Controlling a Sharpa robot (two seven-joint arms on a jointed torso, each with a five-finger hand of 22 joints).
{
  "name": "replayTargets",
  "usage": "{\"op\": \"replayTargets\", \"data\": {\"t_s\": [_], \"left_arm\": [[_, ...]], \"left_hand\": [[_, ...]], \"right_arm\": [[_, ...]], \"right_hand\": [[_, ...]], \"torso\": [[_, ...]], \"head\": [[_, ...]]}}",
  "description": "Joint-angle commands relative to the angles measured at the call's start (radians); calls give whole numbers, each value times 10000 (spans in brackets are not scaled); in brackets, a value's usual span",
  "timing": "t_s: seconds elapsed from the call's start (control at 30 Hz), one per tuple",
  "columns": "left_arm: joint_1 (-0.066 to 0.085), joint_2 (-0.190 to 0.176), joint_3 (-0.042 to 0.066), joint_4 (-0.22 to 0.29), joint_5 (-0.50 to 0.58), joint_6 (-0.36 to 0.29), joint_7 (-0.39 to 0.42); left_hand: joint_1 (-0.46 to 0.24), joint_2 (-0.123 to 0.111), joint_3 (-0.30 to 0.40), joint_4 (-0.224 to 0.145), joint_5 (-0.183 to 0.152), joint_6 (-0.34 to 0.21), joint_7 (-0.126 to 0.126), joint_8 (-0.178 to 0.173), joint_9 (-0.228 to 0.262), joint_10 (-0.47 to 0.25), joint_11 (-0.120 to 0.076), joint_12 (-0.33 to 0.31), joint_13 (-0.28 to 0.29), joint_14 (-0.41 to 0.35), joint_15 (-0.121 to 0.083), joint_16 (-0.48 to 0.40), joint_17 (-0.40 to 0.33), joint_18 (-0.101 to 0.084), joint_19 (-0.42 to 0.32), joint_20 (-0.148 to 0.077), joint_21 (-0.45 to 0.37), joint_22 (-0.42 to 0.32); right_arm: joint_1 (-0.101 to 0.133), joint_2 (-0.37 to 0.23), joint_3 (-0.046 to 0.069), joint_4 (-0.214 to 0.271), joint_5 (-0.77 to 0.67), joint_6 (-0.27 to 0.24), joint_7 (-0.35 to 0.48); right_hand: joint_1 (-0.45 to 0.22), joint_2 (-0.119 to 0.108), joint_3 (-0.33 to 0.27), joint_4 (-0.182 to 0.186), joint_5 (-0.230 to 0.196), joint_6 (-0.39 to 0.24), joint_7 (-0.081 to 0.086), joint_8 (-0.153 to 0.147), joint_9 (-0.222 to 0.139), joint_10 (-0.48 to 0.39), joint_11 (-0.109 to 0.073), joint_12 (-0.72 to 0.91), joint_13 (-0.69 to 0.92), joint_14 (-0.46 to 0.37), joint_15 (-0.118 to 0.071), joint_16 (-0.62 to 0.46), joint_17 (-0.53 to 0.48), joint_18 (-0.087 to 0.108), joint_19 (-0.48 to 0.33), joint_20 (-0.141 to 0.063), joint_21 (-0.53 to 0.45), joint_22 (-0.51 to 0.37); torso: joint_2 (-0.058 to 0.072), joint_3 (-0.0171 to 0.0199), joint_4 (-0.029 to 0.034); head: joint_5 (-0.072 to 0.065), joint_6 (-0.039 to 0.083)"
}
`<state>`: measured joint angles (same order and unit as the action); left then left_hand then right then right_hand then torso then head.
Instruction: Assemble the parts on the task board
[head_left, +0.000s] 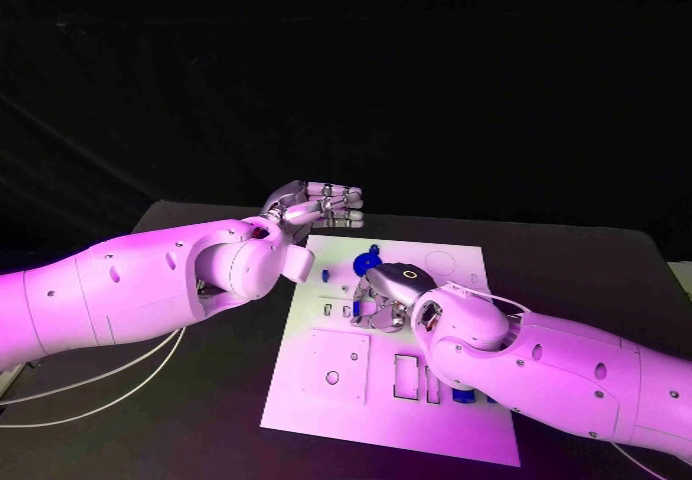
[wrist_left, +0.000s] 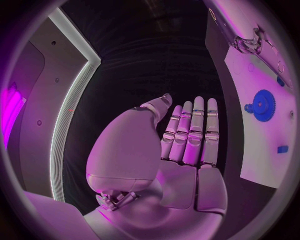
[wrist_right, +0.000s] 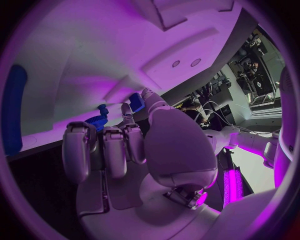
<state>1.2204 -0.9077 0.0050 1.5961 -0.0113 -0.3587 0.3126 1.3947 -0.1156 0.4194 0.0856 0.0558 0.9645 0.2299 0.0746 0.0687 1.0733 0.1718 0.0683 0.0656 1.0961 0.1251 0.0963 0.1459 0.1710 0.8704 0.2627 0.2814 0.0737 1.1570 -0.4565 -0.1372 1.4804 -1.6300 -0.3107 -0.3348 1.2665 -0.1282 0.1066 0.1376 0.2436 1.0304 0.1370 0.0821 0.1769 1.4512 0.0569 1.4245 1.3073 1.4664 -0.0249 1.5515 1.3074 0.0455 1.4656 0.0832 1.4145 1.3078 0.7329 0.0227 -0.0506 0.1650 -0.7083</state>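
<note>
From the head view, the white task board (head_left: 378, 395) lies in the middle of the black counter (head_left: 577, 260), and the right hand (head_left: 378, 300) hangs low over the board's middle, knuckles up, just short of a blue gear (head_left: 366, 264) that stands nearer the board's far edge; whether the fingers touch it I cannot tell. The left hand (head_left: 317, 207) hovers beyond the board's far left corner, fingers curled loosely, holding nothing. From the left wrist view, that hand (wrist_left: 187, 135) is flat and open, fingers straight and side by side, empty, and the gear (wrist_left: 262, 105) shows as a toothed disc with a small hub knob, beside a small blue part (wrist_left: 282, 149) on the board (wrist_left: 256, 150). From the right wrist view, the right hand (wrist_right: 119, 150) has its fingers bent downward close to the gear (wrist_right: 97, 120), gripping a small blue block between thumb and finger; a long blue piece (wrist_right: 14, 110) lies off to one side. The gear looks like light, rigid plastic, smooth enough to slip, so I would pinch it by the raised hub or across the toothed rim.
</note>
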Motion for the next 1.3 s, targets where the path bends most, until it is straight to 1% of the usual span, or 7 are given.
{"op": "replayTargets", "data": {"t_s": [0.03, 0.5, 0.63, 0.9, 1.0, 1.1, 1.3], "left_arm": [[8, 3, 6, 2, 9, 185, 33], [8, -48, 5, -203, -634, 619, -437], [9, -99, 4, -400, -1405, 1251, -989], [10, -142, 3, -604, -3436, 3155, -2438], [11, -128, 2, -612, -4139, 3375, -3016], [15, -106, 1, -590, -5147, 3510, -4126], [25, 58, 1, -493, -8100, 4306, -6818]], "left_hand": [[21, -25, 14, -45, 12, 6, 65, -38, 4, -31, 43, -39, 6, -30, 59, -35, 15, 130, -40, 25, -54, -10], [-544, -275, -463, 198, 10, 64, -158, -16, 26, 98, -73, 20, 42, -123, 50, -204, 36, 137, -66, 81, -85, -18], [-716, -161, -811, 365, 25, 323, -325, 69, 65, 683, -306, 205, 133, 819, -264, 190, 303, 164, 721, -225, 347, 144], [-335, 221, -506, 345, 28, 832, -576, 239, 148, 1742, -753, 593, 348, 2932, -935, 1525, 1271, 155, 2836, -1271, 1571, 632], [-473, 153, -621, 431, 63, 1269, -910, 502, 288, 2348, -1068, 1076, 665, 3907, -1284, 3071, 2369, 140, 3628, -1600, 2323, 1014], [-937, 117, -957, 881, 64, 1552, -1194, 830, 542, 2701, -1362, 1953, 1403, 4194, -1610, 8823, 7771, 48, 4139, -1913, 3449, 1678], [-1983, 75, -2251, 2014, 10, 1407, -1288, 1571, 1285, 1970, -1478, 3939, 3387, 3596, -1600, 12112, 10943, 56, 3322, -2045, 5286, 2984]], "right_arm": [[-9, -17, 0, 0, -90, -314, 95], [40, -796, 35, 672, 735, -2144, 1725], [308, -1569, 83, 1174, 2268, -1997, 3124], [986, -3396, 120, 2092, 5324, -776, 3610], [1160, -3855, 132, 2156, 6119, -584, 3535], [1367, -4319, 140, 2102, 6890, -461, 3508], [1639, -4810, 146, 1666, 7496, -384, 3425]], "right_hand": [[-202, -6, -164, 73, -44, -139, 28, -77, -14, -129, 14, -90, 1002, 890, 117, -71, 1980, -12, -30, 95, -85, 1384], [-66, -7, -662, 479, -5, -648, 177, -90, -22, -490, 152, -454, 595, 832, 242, -176, 1748, 67, -210, 219, -423, 1185], [512, 427, -361, 274, 133, -333, 77, 182, 97, -1027, 56, -1032, 19, 631, 164, -536, 1016, 257, -693, 177, -1209, 657], [543, 563, -328, 293, 82, -330, 31, 350, 165, -1479, 11, -1639, -600, 387, 96, -1114, 64, 453, -1206, 113, -2201, 12], [484, 591, -368, 344, 120, -336, 22, 408, 189, -1598, -5, -1811, -783, 336, 90, -1273, -163, 501, -1318, 100, -2462, -156], [483, 604, -387, 349, 215, -320, 8, 465, 213, -1576, -19, -1810, -791, 339, 76, -1311, -193, 497, -1293, 89, -2478, -160], [482, 594, -427, 351, 351, -313, -10, 538, 243, -1559, -40, -1826, -824, 347, 58, -1355, -225, 494, -1261, 71, -2506, -170]], "torso": [[-1, 0, -1], [-35, -4, -10], [-96, -15, -42], [-259, -49, -77], [-313, -47, -88], [-371, -39, -97], [-477, -21, -84]], "head": [[0, 2], [-52, 50], [-132, 81], [-151, 87], [-173, 88], [-179, 56], [-257, 48]]}}
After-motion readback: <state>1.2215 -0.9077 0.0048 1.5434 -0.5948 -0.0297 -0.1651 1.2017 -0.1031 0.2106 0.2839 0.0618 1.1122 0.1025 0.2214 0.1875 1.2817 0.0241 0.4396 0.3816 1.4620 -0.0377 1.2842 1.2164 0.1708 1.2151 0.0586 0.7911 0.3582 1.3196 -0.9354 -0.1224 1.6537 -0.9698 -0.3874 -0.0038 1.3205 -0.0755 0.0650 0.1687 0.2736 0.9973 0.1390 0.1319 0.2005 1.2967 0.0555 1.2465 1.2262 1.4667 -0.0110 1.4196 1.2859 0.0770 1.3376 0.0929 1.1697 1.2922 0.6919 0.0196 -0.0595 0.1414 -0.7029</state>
